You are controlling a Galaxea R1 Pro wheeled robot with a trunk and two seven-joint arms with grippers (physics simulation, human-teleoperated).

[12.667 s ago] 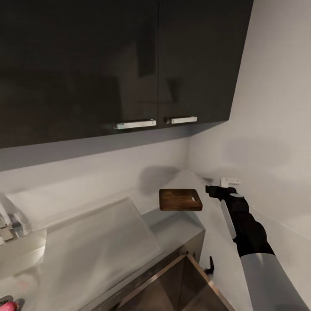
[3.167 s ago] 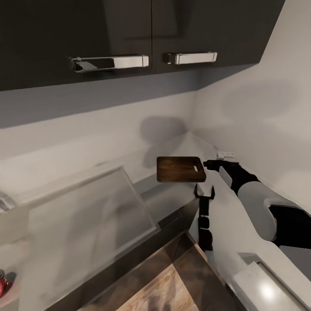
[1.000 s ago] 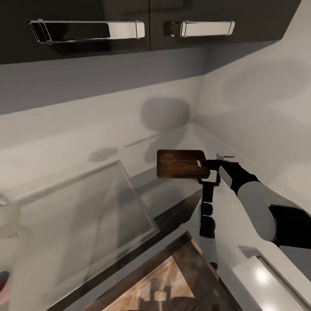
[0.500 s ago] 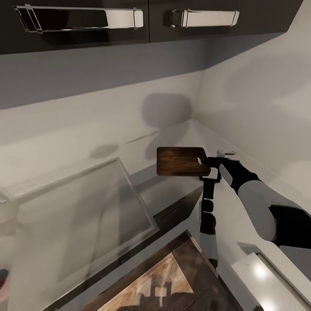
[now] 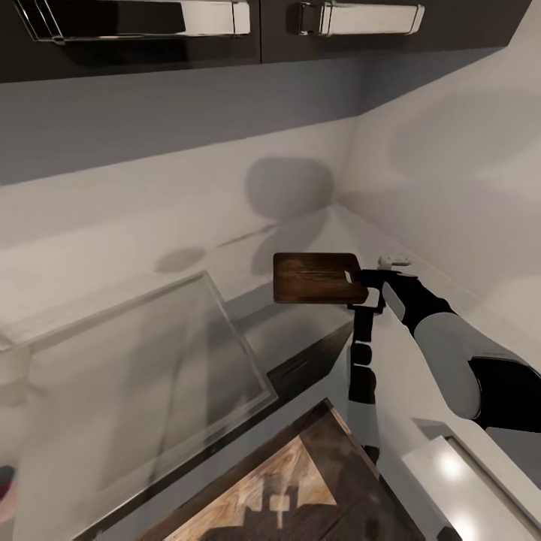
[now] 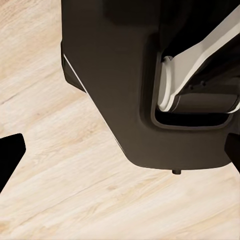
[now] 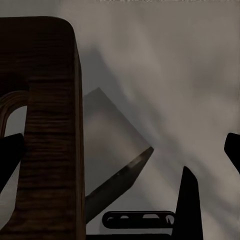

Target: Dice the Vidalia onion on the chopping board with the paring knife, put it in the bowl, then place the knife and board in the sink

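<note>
Black cabinets (image 5: pixel 135 45) with chrome handles (image 5: pixel 361 18) hang over a grey wall, and below them the grey counter (image 5: pixel 300 338) runs into the far right corner. On the left lies the steel drainboard (image 5: pixel 128 376) of the sink, taking up most of the near counter. At the very left edge, low down, a blurred pinkish-red bit (image 5: pixel 6 485) shows; what it is cannot be told. Wood floor (image 5: pixel 263 503) shows between the counter's dark front edge and the robot.

Held up in the air over the counter, right of the drainboard, is the board (image 5: pixel 314 278), level, its handle hole toward the right. The right gripper (image 5: pixel 362 276) meets it at that handle end; in the right wrist view the board (image 7: pixel 47 140) stands close before the camera, but whether the fingers are closed on it I cannot tell. A small white fitting (image 5: pixel 394 261) sits on the wall just behind that gripper.

The left gripper (image 5: pixel 366 304) points down at the wood floor, fingers spread.
</note>
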